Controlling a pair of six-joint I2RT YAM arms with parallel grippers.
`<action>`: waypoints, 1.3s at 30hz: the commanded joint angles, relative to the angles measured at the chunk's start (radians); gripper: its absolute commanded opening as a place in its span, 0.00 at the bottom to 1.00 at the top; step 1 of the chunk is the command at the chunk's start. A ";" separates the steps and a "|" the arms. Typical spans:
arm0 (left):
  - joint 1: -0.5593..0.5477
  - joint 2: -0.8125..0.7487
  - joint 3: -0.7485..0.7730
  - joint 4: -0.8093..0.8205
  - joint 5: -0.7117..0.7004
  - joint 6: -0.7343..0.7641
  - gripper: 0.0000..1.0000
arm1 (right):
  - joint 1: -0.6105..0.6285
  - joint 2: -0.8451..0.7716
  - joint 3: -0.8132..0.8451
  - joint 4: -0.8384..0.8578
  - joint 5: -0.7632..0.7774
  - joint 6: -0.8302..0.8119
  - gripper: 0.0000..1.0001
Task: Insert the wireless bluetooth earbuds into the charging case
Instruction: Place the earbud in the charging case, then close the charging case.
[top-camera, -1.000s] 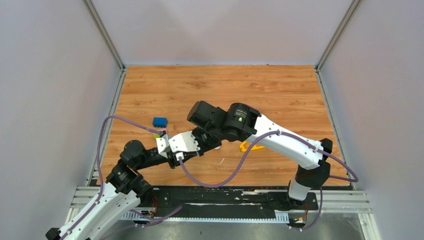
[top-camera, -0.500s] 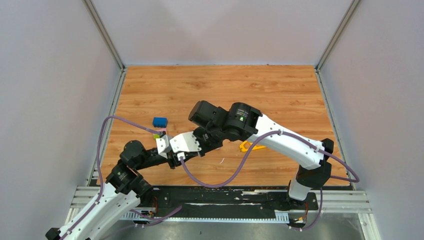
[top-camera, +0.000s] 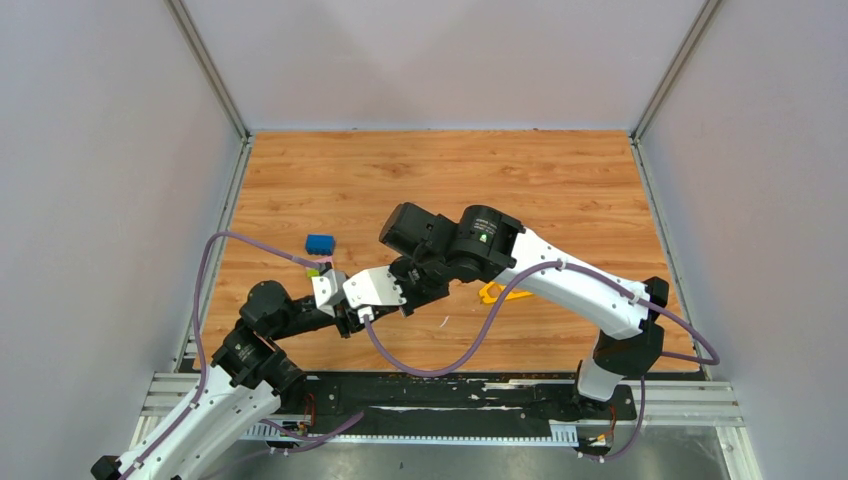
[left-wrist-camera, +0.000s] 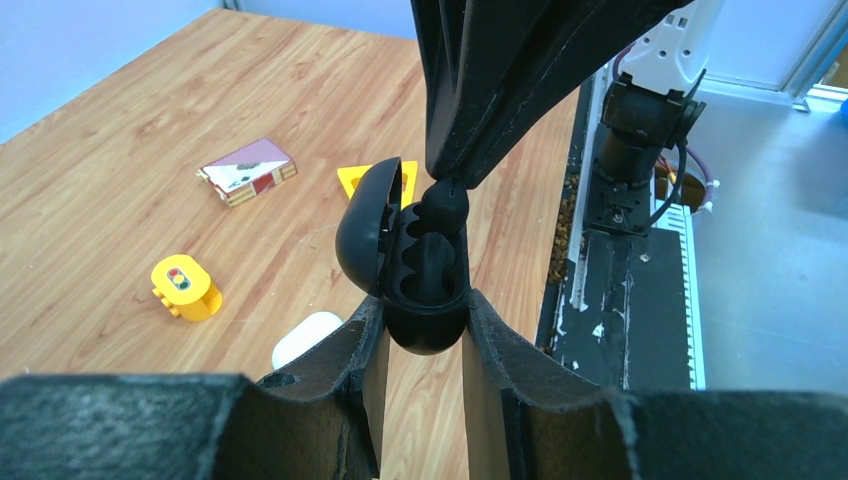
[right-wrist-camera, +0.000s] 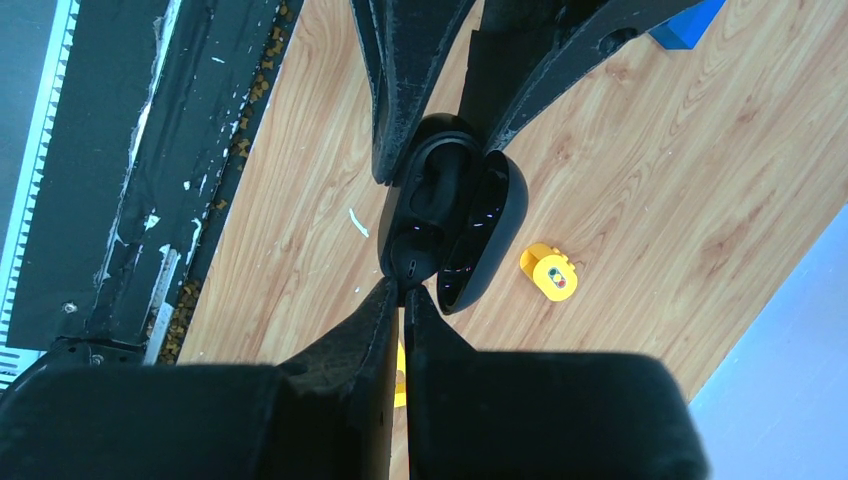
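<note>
The charging case (left-wrist-camera: 415, 265) was glossy black and egg-shaped, with its lid (left-wrist-camera: 360, 232) hinged open toward the back. It was held clear of the table (top-camera: 560, 180), near the front, left of centre. The left gripper (left-wrist-camera: 427, 305) was closed firmly on the case's lower body. The right gripper (left-wrist-camera: 446, 182) was all but closed, pinching a black earbud (left-wrist-camera: 446, 206) at the right-hand pocket. Whether the other pocket held anything could not be told. A white case (left-wrist-camera: 305, 340) and a yellow triangle (left-wrist-camera: 380, 178) lay on the table below.
</note>
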 joint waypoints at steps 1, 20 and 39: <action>-0.002 -0.009 0.006 0.045 -0.012 0.012 0.00 | 0.000 -0.036 -0.001 -0.016 -0.046 0.015 0.02; -0.002 -0.013 0.004 0.051 0.012 0.007 0.00 | -0.039 0.031 0.058 0.010 -0.046 0.046 0.05; -0.002 0.003 0.004 0.051 0.005 0.003 0.00 | -0.039 -0.133 0.052 -0.070 -0.126 -0.022 0.25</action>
